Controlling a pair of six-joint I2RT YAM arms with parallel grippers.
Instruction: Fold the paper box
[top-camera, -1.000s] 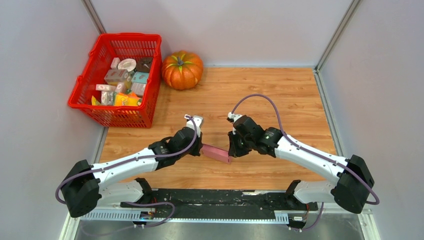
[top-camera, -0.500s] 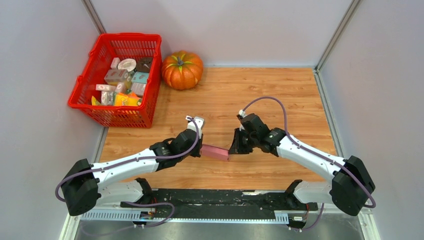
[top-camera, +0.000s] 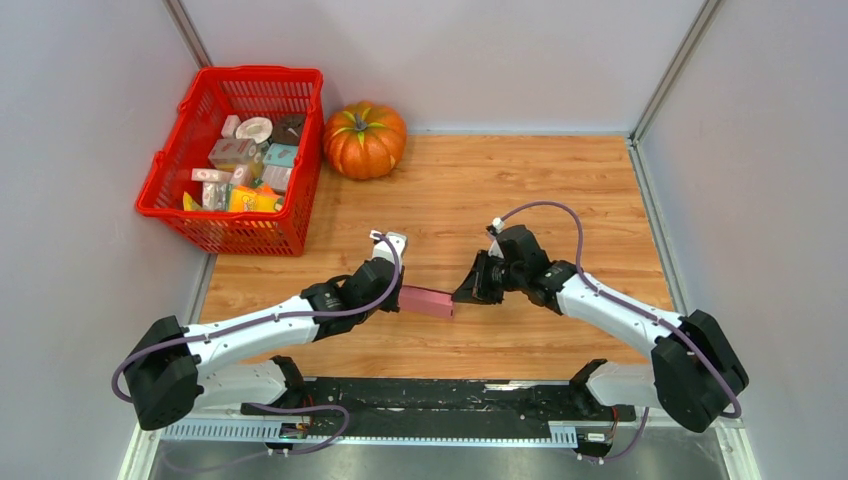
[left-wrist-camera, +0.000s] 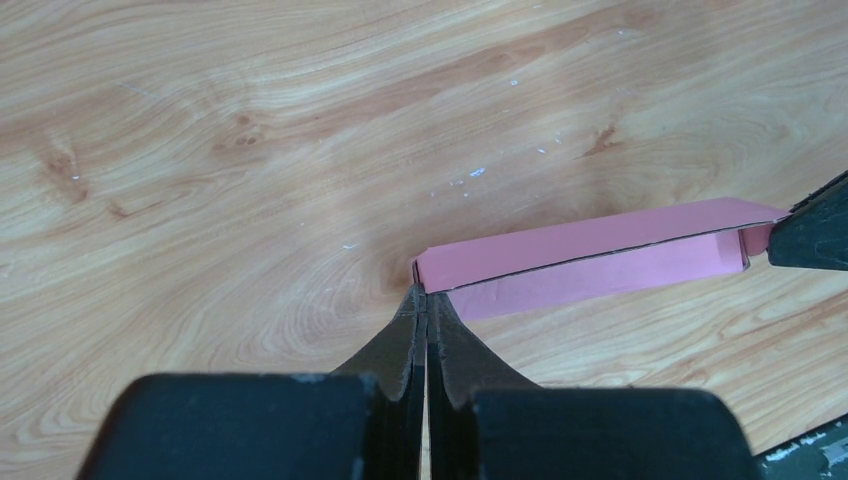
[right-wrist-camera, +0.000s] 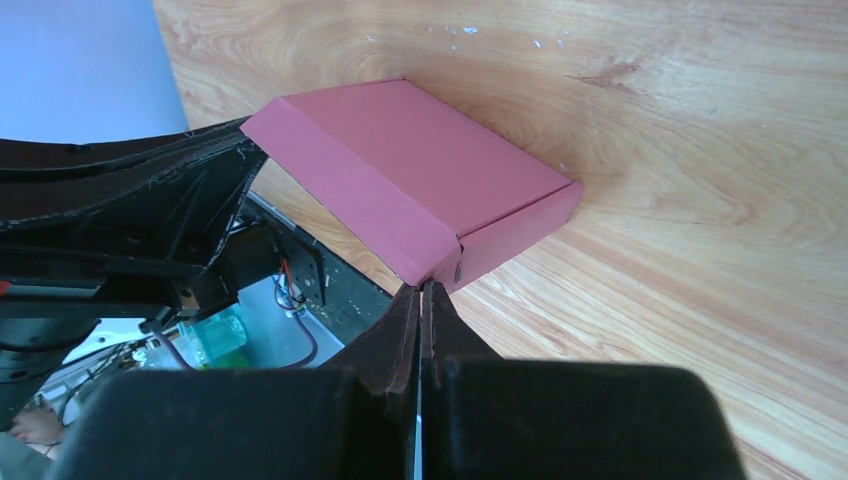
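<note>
The paper box (top-camera: 428, 300) is a small pink folded box, open along one side, lying between my two grippers near the table's front middle. My left gripper (top-camera: 398, 297) is shut, with its tips touching the box's left end. In the left wrist view the box (left-wrist-camera: 590, 250) stretches away to the right from the closed tips (left-wrist-camera: 422, 300). My right gripper (top-camera: 458, 297) is shut too, its tips against the box's right far corner. The right wrist view has the box's lid and side (right-wrist-camera: 430, 165) just beyond the shut gripper (right-wrist-camera: 425, 290). The left jaws pinch the box's card edge.
A red basket (top-camera: 250, 72) full of small packaged goods stands at the back left, with an orange pumpkin (top-camera: 364, 140) beside it. Grey walls close in the wooden table on three sides. The black rail (top-camera: 430, 395) with the arm bases runs along the near edge.
The right arm's wrist has swung out to the right and its jaws have closed fully. The box has turned slightly and shifted a little left. The left gripper has hardly moved.
</note>
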